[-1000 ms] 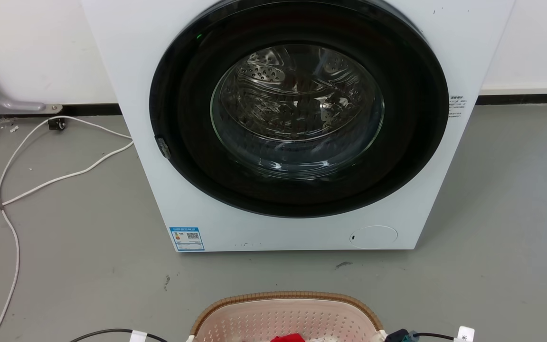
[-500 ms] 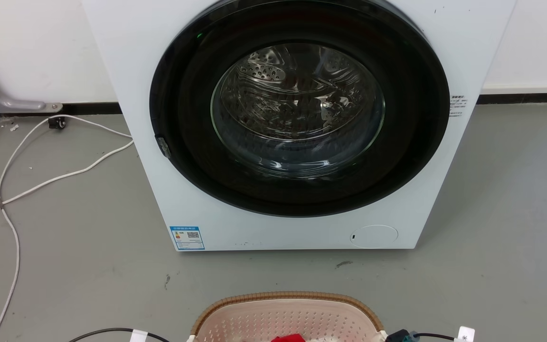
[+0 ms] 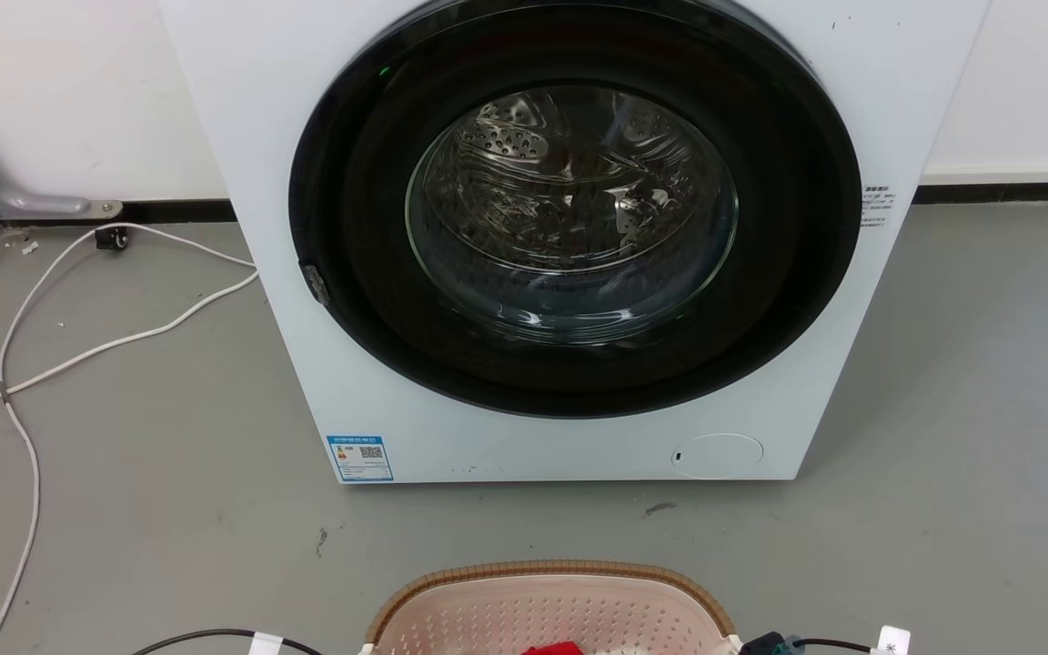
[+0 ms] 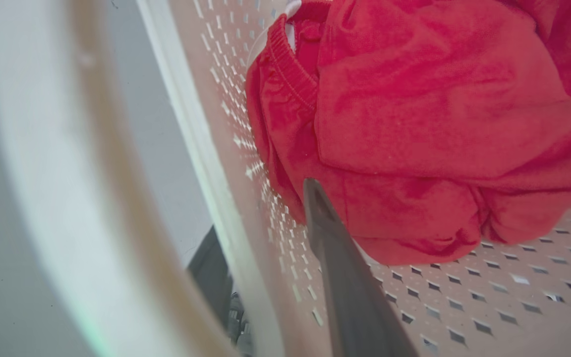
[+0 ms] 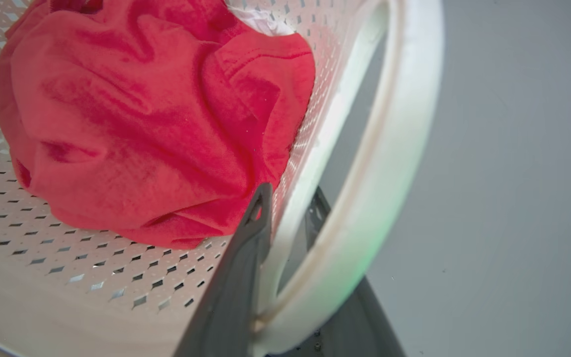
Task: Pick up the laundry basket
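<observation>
The laundry basket [image 3: 547, 569], cream-pink, perforated and brown-rimmed, sits at the bottom edge of the head view in front of the washing machine. A crumpled red garment [image 4: 429, 114] lies inside it. My left gripper [image 4: 260, 213] straddles one side wall [image 4: 246, 198], one dark finger [image 4: 345, 277] inside and the other outside beneath the white handle [image 4: 32, 163]. My right gripper [image 5: 290, 201] straddles the opposite wall the same way, its inner finger [image 5: 246, 258] beside the red garment [image 5: 142, 124]. Both look shut on the wall.
A white front-loading washing machine [image 3: 569, 246] with its dark round door shut stands straight ahead on the grey floor. White cables [image 3: 96, 341] trail across the floor at the left. Bare floor lies between machine and basket and to the right.
The head view has shifted by a few pixels. The basket and the washing machine stay where they were.
</observation>
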Controlling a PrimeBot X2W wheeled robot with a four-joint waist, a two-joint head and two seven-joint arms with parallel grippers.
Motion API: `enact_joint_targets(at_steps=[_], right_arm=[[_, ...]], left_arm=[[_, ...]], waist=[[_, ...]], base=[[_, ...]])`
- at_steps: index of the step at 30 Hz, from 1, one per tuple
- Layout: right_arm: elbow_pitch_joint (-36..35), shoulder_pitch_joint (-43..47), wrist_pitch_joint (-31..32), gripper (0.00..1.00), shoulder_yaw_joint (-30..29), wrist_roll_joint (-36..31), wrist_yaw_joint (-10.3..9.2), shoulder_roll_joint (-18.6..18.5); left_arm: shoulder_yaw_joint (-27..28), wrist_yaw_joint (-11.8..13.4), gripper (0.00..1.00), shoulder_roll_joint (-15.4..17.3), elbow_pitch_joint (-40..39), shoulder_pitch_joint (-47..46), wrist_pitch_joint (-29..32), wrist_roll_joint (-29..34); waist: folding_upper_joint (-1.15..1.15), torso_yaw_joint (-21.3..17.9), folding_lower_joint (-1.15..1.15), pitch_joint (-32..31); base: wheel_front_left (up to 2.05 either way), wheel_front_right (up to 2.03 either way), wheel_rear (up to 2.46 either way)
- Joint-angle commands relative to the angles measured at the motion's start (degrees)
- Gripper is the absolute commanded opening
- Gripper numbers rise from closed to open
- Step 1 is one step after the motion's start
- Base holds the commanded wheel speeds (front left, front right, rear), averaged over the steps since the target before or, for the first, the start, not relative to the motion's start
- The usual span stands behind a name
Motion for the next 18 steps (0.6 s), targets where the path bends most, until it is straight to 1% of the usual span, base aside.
enact_joint_targets(at_steps=[1,18], right_arm=[[0.4,-0.7,0.1,0.0,0.2,-0.1,-0.04,-1.6],[0.4,-0.8,-0.1,0.0,0.8,0.5,-0.05,-1.8]], left_arm=[[-0.4,-0.2,0.0,1.4,0.4,-0.6,-0.4,0.1],[-2.0,-0.2,0.0,1.3,0.6,-1.1,-0.6,-1.5]], waist=[[0.0,0.0,0.0,0.0],[0.0,0.1,0.0,0.0]], base=[[0.0,0.0,0.0],[0.0,0.0,0.0]])
